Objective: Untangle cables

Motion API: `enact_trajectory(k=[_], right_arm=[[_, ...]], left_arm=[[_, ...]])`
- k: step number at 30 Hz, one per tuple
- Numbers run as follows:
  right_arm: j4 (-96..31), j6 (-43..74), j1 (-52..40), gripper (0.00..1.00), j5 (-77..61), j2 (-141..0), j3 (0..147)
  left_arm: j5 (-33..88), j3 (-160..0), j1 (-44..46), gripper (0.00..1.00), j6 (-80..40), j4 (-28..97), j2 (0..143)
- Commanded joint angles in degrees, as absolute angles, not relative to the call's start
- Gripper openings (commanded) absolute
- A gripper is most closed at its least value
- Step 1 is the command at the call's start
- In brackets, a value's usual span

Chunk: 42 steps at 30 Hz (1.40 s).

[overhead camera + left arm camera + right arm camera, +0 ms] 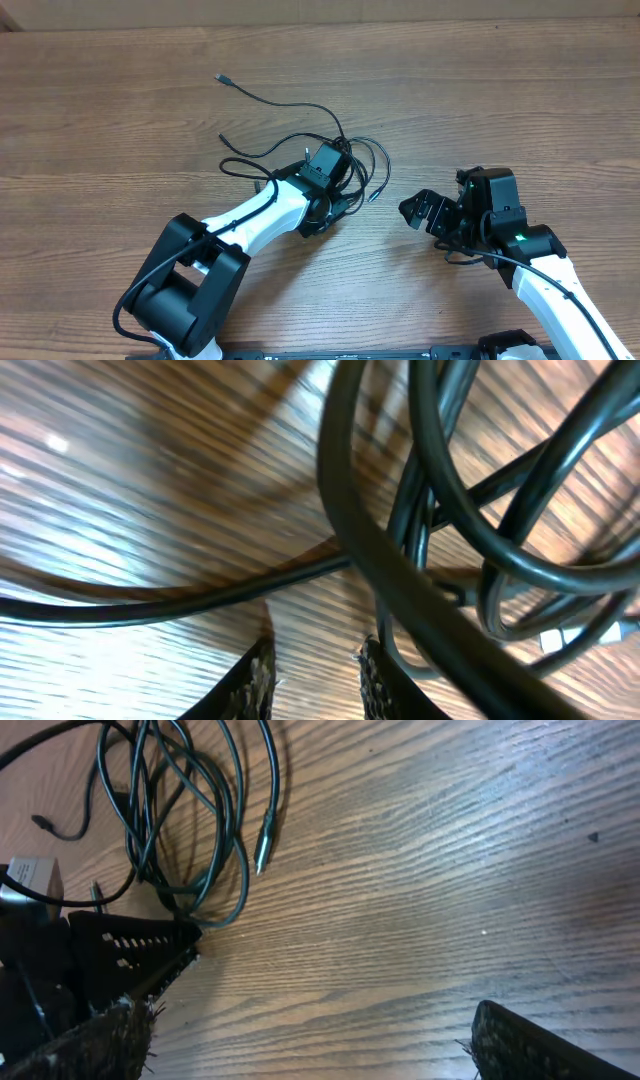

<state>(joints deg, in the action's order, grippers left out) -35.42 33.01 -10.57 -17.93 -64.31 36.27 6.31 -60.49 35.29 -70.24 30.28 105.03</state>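
The cables (352, 150) lie as a tangled bundle of thin black wires at the table's middle, with one loose end and its plug (222, 77) trailing to the far left. My left gripper (335, 175) is down on the bundle. In the left wrist view its fingers (375, 680) stand a narrow gap apart with only bare wood between them, and cable loops (370, 550) cross just ahead and beside the right finger. My right gripper (425, 212) stands wide open to the right of the bundle, holding nothing. Its view shows the loops (150, 830) and a plug end (263, 850).
The wooden table (520, 100) stretches around the bundle. The left arm's white links (250, 215) run from the near left edge up to the tangle. The right arm's base (560, 300) sits near right. The left gripper's black body (120, 945) shows at the right wrist view's left edge.
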Motion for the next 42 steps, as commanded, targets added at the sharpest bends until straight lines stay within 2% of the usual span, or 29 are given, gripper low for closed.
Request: enact_trajectory(k=[1, 8, 9, 10, 11, 16, 20, 23, 25, 32, 35, 36, 39, 40, 42], right_arm=[[-35.5, 32.9, -10.4, 1.0, -17.6, -64.3, 37.6], [-35.5, 32.9, -10.4, 1.0, -17.6, -64.3, 37.6], [-35.5, 32.9, -10.4, 1.0, -17.6, -64.3, 37.6], [-35.5, 32.9, -10.4, 1.0, -17.6, -64.3, 37.6], [-35.5, 32.9, -10.4, 1.0, -17.6, -64.3, 37.6], [-35.2, 32.9, -10.4, 1.0, -17.6, -64.3, 37.6], [-35.3, 32.9, -10.4, 1.0, -17.6, -64.3, 37.6], [-35.3, 32.9, -10.4, 1.0, -17.6, -64.3, 37.6], [-35.3, 32.9, -10.4, 1.0, -17.6, -64.3, 37.6], [-35.8, 32.9, -10.4, 1.0, -17.6, -64.3, 37.6], [-36.6, 32.9, -10.4, 1.0, -17.6, -64.3, 37.6], [-36.8, 32.9, -10.4, 1.0, -17.6, -64.3, 37.6], [-36.8, 32.9, -10.4, 1.0, -17.6, -64.3, 37.6], [-36.8, 32.9, -10.4, 1.0, -17.6, -64.3, 37.6], [-36.8, 32.9, -10.4, 1.0, -18.3, -64.3, 37.6]], left_arm=[[10.3, -60.2, 35.6, 0.29, -73.4, 30.0, 106.1], [13.6, -60.5, 35.6, 0.31, -75.5, 30.0, 105.9], [13.3, -60.6, 35.6, 0.35, -75.7, 29.9, 105.9], [11.4, -60.6, 35.6, 0.49, -77.1, 30.0, 106.0], [10.1, -60.6, 35.6, 0.53, -77.5, 30.0, 106.0], [4.4, -60.6, 35.7, 0.57, -80.2, 29.8, 106.1], [3.9, -60.6, 35.7, 0.33, -80.2, 29.3, 107.0], [3.2, -60.6, 35.7, 0.25, -80.2, 29.2, 108.2], [2.1, -60.6, 35.7, 0.25, -80.2, 28.6, 109.0], [0.2, -60.6, 35.7, 0.41, -80.2, 24.7, 111.0], [-2.2, -60.6, 35.7, 0.41, -80.1, 24.9, 111.4], [-2.8, -60.6, 35.7, 0.37, -80.1, 24.8, 111.4], [-4.3, -60.6, 35.7, 0.09, -80.1, 23.7, 111.7], [-4.6, -60.6, 35.7, 0.04, -80.1, 23.3, 111.8], [-4.5, -60.6, 35.7, 0.04, -79.8, 22.9, 112.1]])
